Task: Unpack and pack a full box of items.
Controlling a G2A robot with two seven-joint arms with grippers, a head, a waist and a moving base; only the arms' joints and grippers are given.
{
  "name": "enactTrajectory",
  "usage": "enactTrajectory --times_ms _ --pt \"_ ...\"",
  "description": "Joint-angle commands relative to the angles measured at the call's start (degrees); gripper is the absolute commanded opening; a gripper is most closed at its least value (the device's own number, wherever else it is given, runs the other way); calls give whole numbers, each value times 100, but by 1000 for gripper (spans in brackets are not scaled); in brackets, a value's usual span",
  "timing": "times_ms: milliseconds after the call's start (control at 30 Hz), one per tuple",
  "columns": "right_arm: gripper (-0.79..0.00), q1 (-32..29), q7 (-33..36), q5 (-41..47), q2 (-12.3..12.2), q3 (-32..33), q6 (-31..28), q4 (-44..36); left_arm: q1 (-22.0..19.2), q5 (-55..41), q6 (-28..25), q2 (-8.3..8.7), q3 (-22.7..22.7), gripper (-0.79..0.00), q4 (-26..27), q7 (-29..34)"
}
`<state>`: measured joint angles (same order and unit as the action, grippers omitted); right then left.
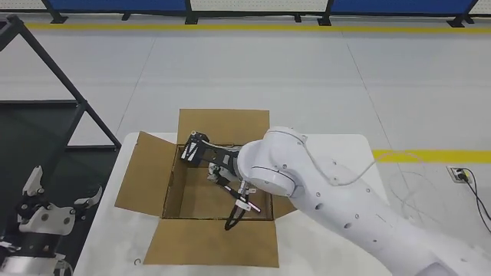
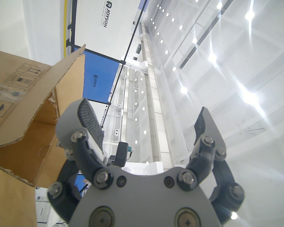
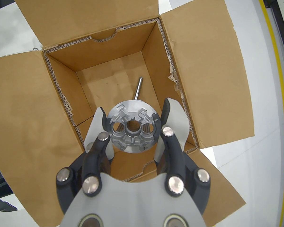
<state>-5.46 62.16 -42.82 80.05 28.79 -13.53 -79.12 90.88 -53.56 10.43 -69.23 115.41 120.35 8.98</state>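
The right gripper (image 3: 133, 109) is clamping down on a round metal disc (image 3: 132, 128), its two fingers (image 3: 172, 119) pressing the rim from opposite sides with the dark pads right against the metal. That is one disc, ribbed on its face with a hole through the hub, and it is hanging over the inside of the cardboard box (image 3: 113, 55), close to one wall. One slim metal rod (image 3: 138, 87) is showing past the disc, pointing toward the box floor; whether it is joined to the disc is not clear. One box is sitting on the white table (image 1: 103, 230), all four flaps (image 1: 222, 126) folded outward, and the right arm (image 1: 276, 169) is reaching down into it from above. Over on the other side, the left gripper (image 2: 144, 109) is spread wide, its two fingers (image 2: 90, 119) well apart, gripping nothing and touching nothing, pointing up toward the ceiling lights with a box flap (image 2: 26, 95) just beside it.
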Motion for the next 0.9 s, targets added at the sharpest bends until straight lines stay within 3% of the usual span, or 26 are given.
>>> enactTrajectory --times_ms 0,400,533,867 --pt "-785 0 0 0 0 0 1 1 0 0 0 0 0 0 0 0" --pt "-785 0 0 0 0 0 1 1 4 3 -20 -3 -13 0 -7 -9" --pt "-785 -162 -360 77 6 125 -52 102 4 37 -39 -6 -39 0 -34 8" --pt "-785 23 -460 329 314 -49 -73 868 60 17 -71 -22 -27 0 6 -39"
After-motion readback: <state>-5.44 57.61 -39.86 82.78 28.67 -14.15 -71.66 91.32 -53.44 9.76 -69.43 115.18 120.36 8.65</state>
